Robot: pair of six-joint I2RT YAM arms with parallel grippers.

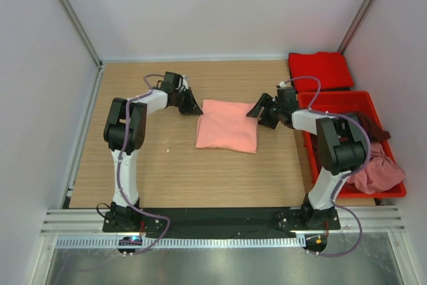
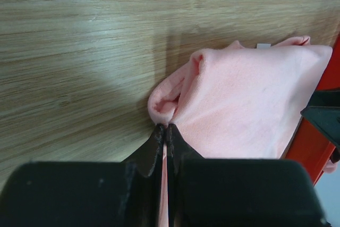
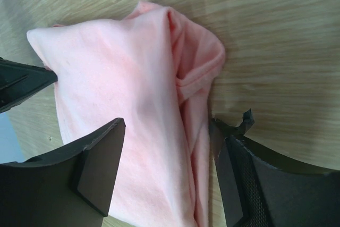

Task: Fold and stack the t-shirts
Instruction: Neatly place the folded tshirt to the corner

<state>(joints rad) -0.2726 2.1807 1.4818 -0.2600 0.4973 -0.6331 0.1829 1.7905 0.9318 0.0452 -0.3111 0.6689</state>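
Watching from the overhead cam: the salmon-pink shirt point(image 1: 227, 126) sits folded mid-table point(image 1: 200, 178). The left gripper point(image 1: 197, 109) is at its 10 o'clock corner and the right gripper point(image 1: 253, 113) at its 2 o'clock corner. This view also gives me the rest. There's a bright red shirt point(image 1: 320, 69) folded flat at the table's 1 o'clock, and a red bin point(image 1: 337, 96) along the 3 o'clock side. The bin holds a dark maroon shirt point(image 1: 377, 131) and a bunched dusty pink shirt point(image 1: 377, 170).

The overhead can't tell me about the grips, but the wrist cams do. On the left wrist cam the jaws are pressed together with a sliver of pink cloth caught between them, so that gripper has the shirt's edge pinched. That cam also catches a little white tag point(image 2: 264, 45) at the shirt's far edge, at 12 o'clock. It's too small to read.

On the right wrist cam the fingers point(image 3: 101, 163) stand wide apart, straddling the folded edge with cloth between them, and they aren't clamped on it.
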